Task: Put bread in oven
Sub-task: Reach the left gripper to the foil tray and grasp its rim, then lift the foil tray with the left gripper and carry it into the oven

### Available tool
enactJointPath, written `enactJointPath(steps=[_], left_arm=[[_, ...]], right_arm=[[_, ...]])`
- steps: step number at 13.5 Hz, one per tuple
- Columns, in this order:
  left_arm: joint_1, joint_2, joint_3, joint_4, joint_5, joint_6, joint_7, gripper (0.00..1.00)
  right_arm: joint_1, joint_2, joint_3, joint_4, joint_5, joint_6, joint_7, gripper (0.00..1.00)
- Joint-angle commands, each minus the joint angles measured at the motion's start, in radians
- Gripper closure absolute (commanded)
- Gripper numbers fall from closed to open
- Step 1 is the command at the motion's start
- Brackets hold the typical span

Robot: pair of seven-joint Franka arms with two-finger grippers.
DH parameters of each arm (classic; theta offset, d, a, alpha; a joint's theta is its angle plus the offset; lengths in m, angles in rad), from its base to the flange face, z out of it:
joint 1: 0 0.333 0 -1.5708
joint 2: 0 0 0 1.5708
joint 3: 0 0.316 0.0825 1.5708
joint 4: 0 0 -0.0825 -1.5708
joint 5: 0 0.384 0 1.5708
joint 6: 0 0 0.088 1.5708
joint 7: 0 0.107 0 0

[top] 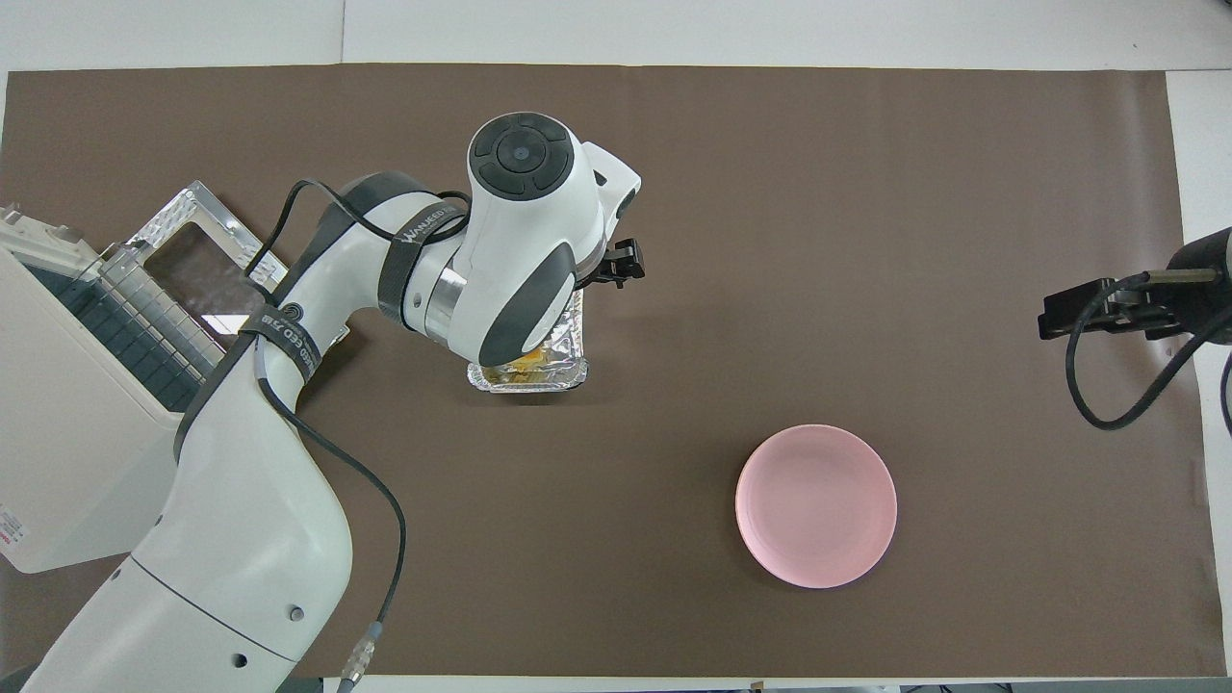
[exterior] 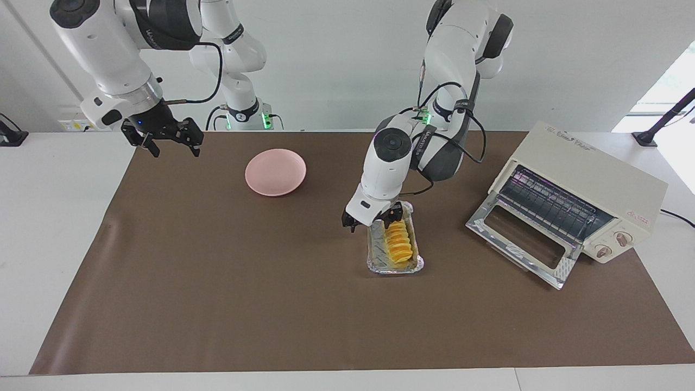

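The golden ridged bread (exterior: 399, 243) lies in a silver foil tray (exterior: 395, 265) mid-table. My left gripper (exterior: 372, 221) is low over the tray's middle and stands open. One finger is above the bread, the other outside the tray wall, and nothing is held. From overhead the left arm covers most of the tray (top: 527, 376), and only one black finger (top: 624, 264) pokes out. The cream oven (exterior: 589, 182) sits at the left arm's end with its glass door (exterior: 518, 240) dropped open. My right gripper (exterior: 163, 139) waits open above the mat's edge.
A pink plate (exterior: 275, 171) lies between the tray and the right arm, nearer to the robots than the tray. A brown mat (exterior: 244, 293) covers the table. A wire rack (exterior: 548, 205) shows inside the oven (top: 67, 433).
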Motion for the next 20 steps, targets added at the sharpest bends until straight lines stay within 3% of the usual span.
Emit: enactJointPath(steps=[1,4,6,8,10,12,16,20], left_arm=[[-0.001,-0.012,0.013,-0.070,0.020,0.069,-0.013,0.00],[0.005,-0.004,0.013,-0.094,0.020,0.109,-0.014,0.00],[0.002,-0.001,0.013,-0.097,0.020,0.112,-0.016,0.07],[0.002,-0.001,0.013,-0.099,0.018,0.114,-0.022,0.42],[-0.002,-0.001,0.013,-0.099,0.018,0.108,-0.028,0.62],[-0.002,-0.003,0.013,-0.112,0.018,0.106,-0.029,1.00],[-0.001,-0.004,0.013,-0.111,0.012,0.089,-0.045,1.00],[-0.002,0.020,0.039,0.037,0.017,-0.085,-0.075,1.00]], right_arm=[[-0.023,0.010,0.013,0.019,0.008,0.030,-0.022,0.00],[-0.026,0.044,0.013,0.083,0.009,-0.013,-0.023,0.00],[-0.025,0.055,0.013,0.096,0.008,-0.024,-0.023,0.00],[-0.025,0.055,0.013,0.094,0.008,-0.021,-0.023,0.00],[-0.025,0.055,0.013,0.096,0.008,-0.023,-0.022,0.00],[-0.023,0.053,0.013,0.097,0.006,-0.027,-0.023,0.00],[-0.026,0.053,0.013,0.103,0.005,-0.058,-0.023,0.00],[-0.025,0.050,0.013,0.103,0.003,-0.061,-0.023,0.00]])
